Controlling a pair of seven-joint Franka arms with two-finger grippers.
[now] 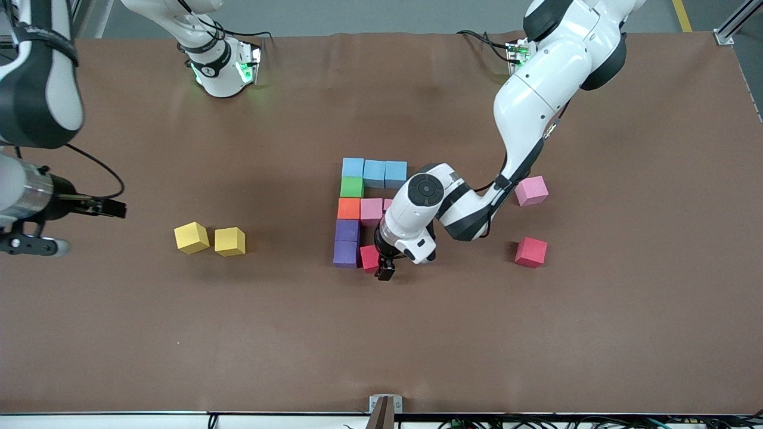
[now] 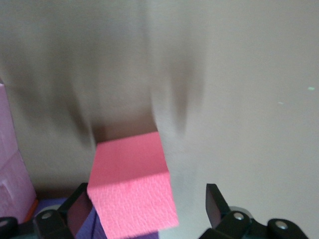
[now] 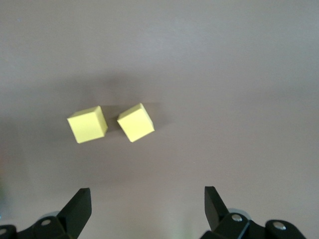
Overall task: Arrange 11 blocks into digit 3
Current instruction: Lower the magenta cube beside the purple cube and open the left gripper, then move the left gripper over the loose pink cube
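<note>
Left gripper jaws apart around small red foam cube, frame centre; we lift straight, avoiding nudges.

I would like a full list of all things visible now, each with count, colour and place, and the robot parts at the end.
light blue blocks: 3, light blue, row farthest from the front camera in the figure
green block: 1, green, under the blue row's end
orange block: 1, orange, next in the column
purple blocks: 2, purple, column's nearest end
pink blocks: 2 fully seen, pink, one beside orange, one loose toward the left arm's end
red blocks: 2, red, one beside purple, one loose
yellow cubes: 2, yellow, toward the right arm's end
table: 1, brown
left gripper: open, over the placed red block
right gripper: open, moving high up, to the side of the yellow cubes
</note>
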